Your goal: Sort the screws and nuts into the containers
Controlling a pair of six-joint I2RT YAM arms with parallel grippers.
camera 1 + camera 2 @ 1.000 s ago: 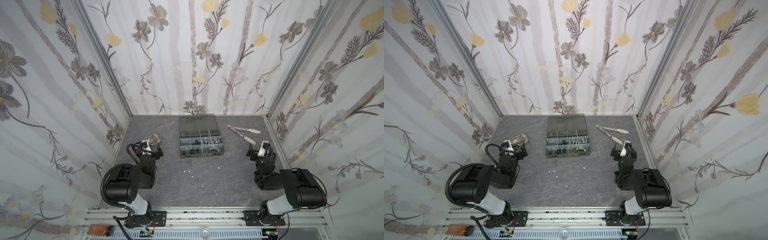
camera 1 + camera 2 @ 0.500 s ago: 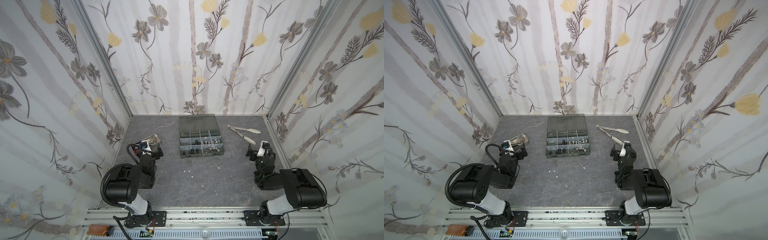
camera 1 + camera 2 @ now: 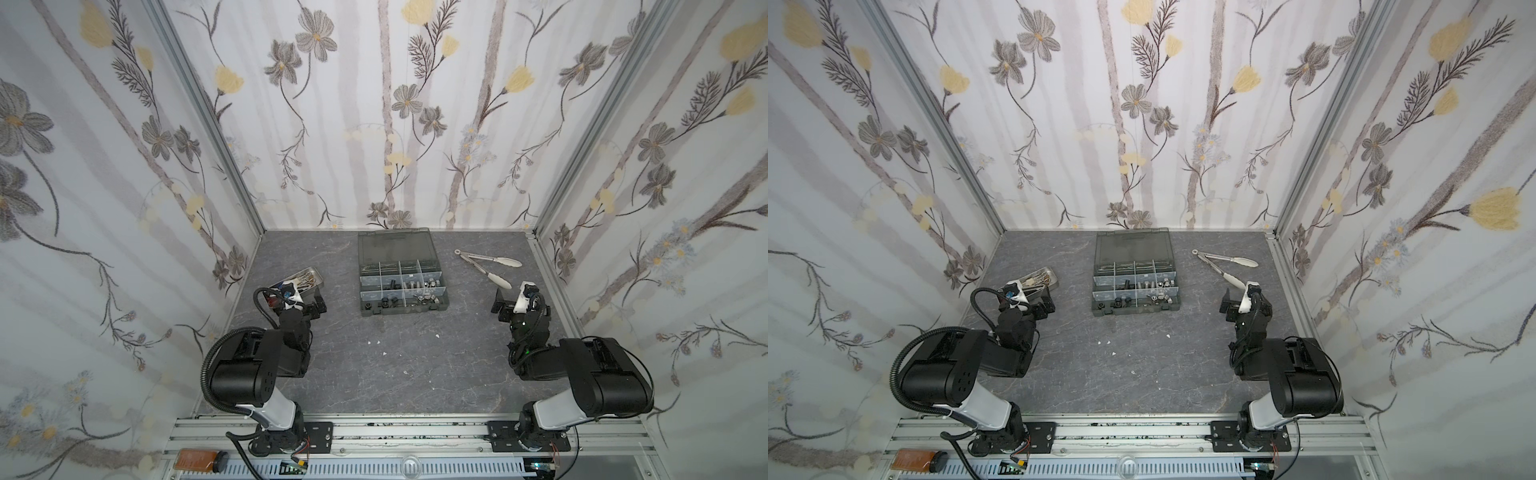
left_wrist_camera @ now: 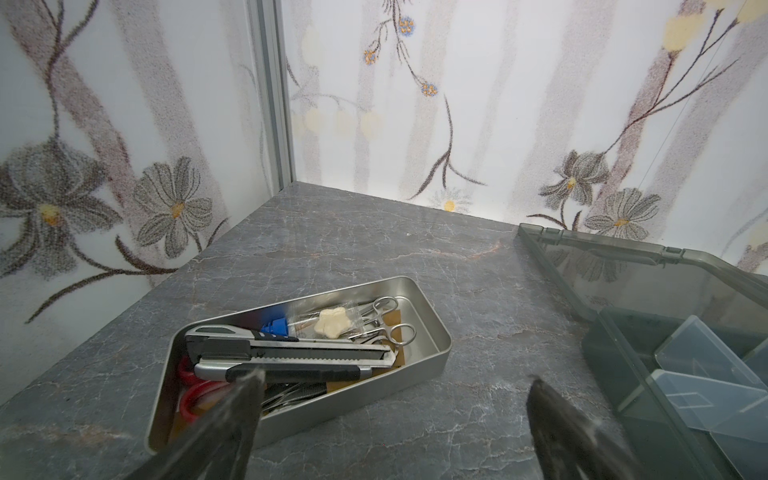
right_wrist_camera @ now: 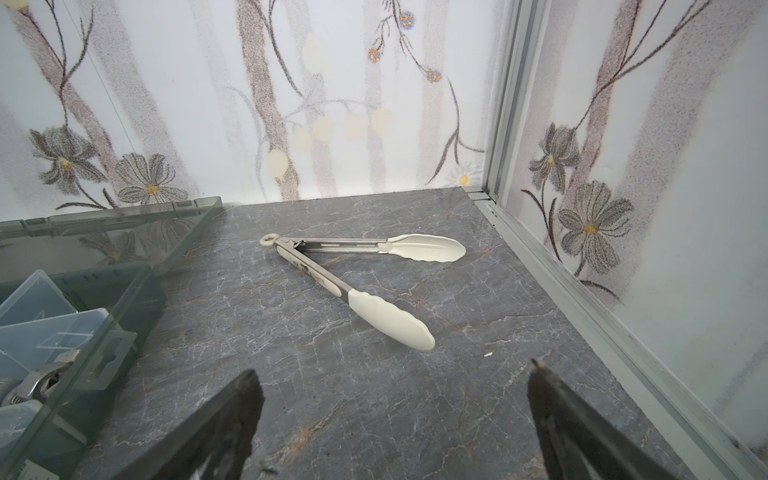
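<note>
Grey marbled table point(image 3: 374, 386) makes the floor of a booth with flowered wallpaper. We see in both top views the dark organizer box point(image 3: 395, 247) at 12 o'clock of the table, its clear lid laid open flat toward the back wall. The containers point(image 3: 400, 274) are its small compartments. The screws point(image 3: 417, 285) and the nuts point(image 3: 426, 299) lie inside the two rows nearest to the arms, black pieces more to 9 o'clock and silver ones more to 3 o'clock. At this size we cannot separate each screw from each nut. At 10 o'clock stands a metal tray point(image 4: 434, 328) with a cutter and scissors, and at 2 o'clock lie white-tipped tongs point(image 5: 390, 320), spread apart. The left gripper point(image 4: 397, 377) is at 9 o'clock, just beside the tray, fingers wide apart and grasping nothing. The right gripper point(image 5: 395, 370), at 3 o'clock near the tongs, is released also and empty.
</note>
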